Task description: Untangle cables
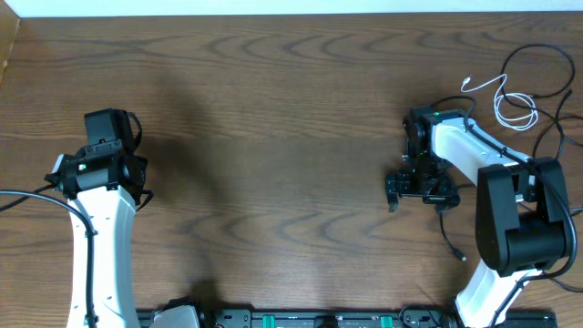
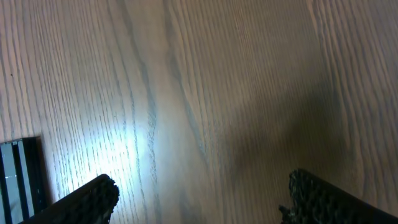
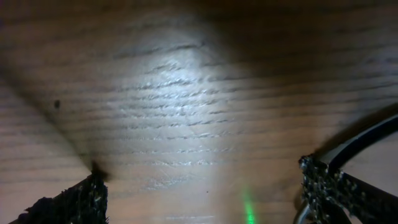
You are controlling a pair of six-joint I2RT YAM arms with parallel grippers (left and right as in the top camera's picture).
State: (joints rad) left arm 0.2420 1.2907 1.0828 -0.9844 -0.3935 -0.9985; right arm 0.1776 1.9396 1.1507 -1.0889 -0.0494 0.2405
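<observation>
Near the right edge a thin black cable [image 1: 451, 239] lies on the wooden surface [image 1: 273, 137], plug end nearest, running away toward the right arm's fingers [image 3: 74, 202]. These stand wide apart, low over the wood, gripping nothing; the cable passes just beside one of them. At the left, the left arm's fingers [image 2: 93, 196] are also spread open above the surface. In the far right corner lie a short white cable [image 1: 501, 96] and looping black cables [image 1: 539, 47]

Dark wood-grain table [image 1: 273, 109], pale strip along its far edge
</observation>
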